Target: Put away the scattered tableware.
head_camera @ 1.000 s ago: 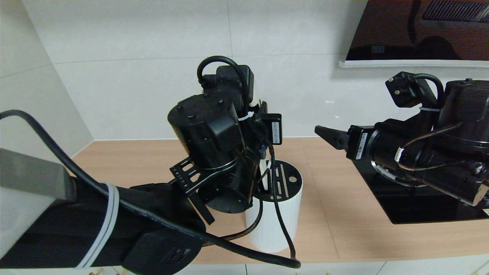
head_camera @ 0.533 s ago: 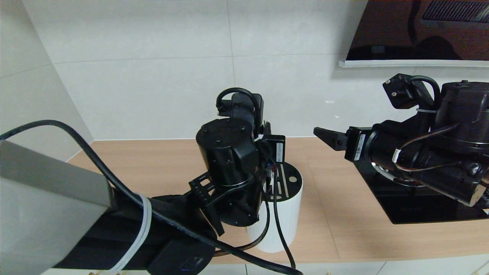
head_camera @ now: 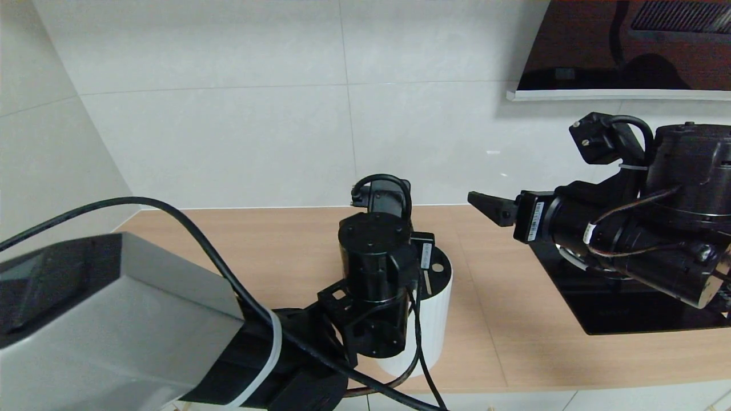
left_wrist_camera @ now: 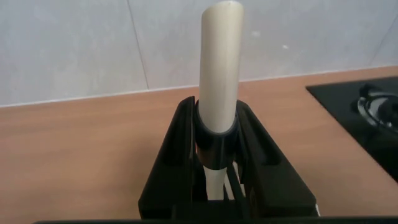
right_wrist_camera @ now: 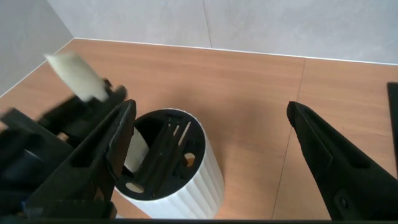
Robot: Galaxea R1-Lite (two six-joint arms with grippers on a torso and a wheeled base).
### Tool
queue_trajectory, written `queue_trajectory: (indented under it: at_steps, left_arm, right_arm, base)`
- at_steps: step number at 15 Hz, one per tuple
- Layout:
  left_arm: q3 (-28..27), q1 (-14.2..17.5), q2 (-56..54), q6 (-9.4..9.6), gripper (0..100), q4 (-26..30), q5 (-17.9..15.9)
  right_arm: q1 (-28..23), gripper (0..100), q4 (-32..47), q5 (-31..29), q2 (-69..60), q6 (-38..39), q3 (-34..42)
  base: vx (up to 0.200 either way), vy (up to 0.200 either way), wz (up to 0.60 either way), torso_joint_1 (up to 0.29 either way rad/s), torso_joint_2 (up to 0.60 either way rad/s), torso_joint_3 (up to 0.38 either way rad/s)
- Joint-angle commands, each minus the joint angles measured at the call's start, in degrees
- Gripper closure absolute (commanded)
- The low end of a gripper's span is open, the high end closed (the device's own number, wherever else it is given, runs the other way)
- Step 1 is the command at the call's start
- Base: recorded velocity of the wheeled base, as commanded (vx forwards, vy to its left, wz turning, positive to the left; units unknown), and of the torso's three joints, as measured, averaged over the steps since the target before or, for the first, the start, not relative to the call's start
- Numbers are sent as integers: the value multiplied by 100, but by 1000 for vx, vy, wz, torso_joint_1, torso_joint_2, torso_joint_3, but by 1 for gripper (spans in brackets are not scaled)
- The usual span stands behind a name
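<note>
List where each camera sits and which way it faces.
Head: on head, facing forward-down at counter; left arm, right arm show.
Left wrist: on left arm, facing along left gripper clamping a cream handle.
Right wrist: on right arm, facing down past open right gripper at white holder.
Shared: white holder, head and right wrist.

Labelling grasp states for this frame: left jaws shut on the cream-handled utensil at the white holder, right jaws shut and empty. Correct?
Wrong on one point: the right gripper is open, jaws wide apart and empty, as the right wrist view shows. The left gripper is shut on the cream-handled utensil at the white holder.
</note>
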Motion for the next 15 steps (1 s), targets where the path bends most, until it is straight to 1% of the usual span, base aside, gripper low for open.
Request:
queue_trajectory:
  at_steps: [1, 5, 11, 12, 15]
  left_arm:
    - [10, -36, 195, 0, 100, -2, 3]
    - [36, -124, 380, -9, 100, -99, 21]
    - [54, -124, 371, -9, 100, -107, 21]
    - [54, -124, 371, -9, 0, -107, 21]
    - [54, -133, 336, -9, 0, -274, 21]
  right_arm:
    - [2, 0, -3, 3, 24, 2, 1]
    - [2, 0, -3, 3, 42, 2, 1]
    - [2, 0, -3, -5, 33, 2, 1]
    - [2, 0, -3, -5, 33, 2, 1]
    - [2, 0, -3, -5, 24, -7, 1]
  base:
    - [0, 0, 0, 0, 0, 0]
    - [0, 0, 0, 0, 0, 0]
    - [0, 0, 0, 0, 0, 0]
    - [0, 0, 0, 0, 0, 0]
    - [0, 0, 0, 0, 0, 0]
